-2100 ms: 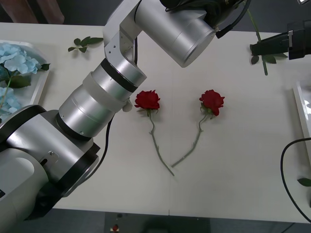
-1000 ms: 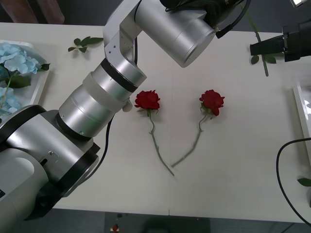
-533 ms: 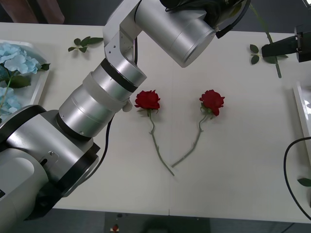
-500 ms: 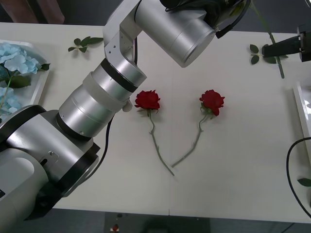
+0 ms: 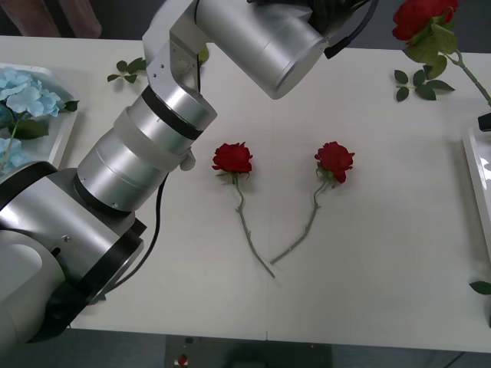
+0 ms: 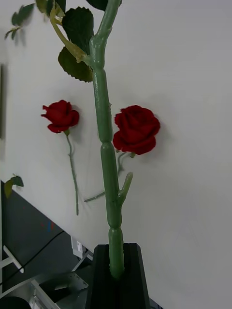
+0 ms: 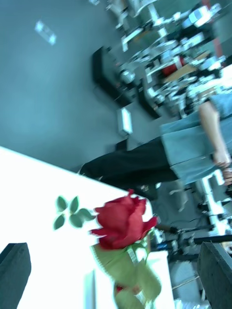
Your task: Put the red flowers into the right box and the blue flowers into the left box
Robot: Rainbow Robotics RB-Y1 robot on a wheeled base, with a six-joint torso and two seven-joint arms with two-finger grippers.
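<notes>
My right gripper (image 6: 115,255) is shut on the green stem (image 6: 107,159) of a red flower held up above the table; its bloom (image 5: 422,17) hangs at the far right with the stem slanting toward the table's right edge. Two more red flowers lie mid-table, one on the left (image 5: 232,156) (image 6: 60,116) and one on the right (image 5: 334,160) (image 6: 137,128). The right box (image 5: 469,176) shows at the right edge. Blue flowers (image 5: 27,96) lie in the left box (image 5: 65,130). My left gripper (image 7: 113,245) is open in the air, facing the held bloom (image 7: 123,224).
My left arm (image 5: 153,153) crosses the table's left half from the near corner to the far edge. Loose leaf sprigs lie at the far left (image 5: 130,69) and far right (image 5: 418,83). A single leaf (image 5: 482,287) lies near the right edge.
My right gripper has moved right and lifted the flower, so its bloom now shows at the far right. My left arm has shifted a little to the left.
</notes>
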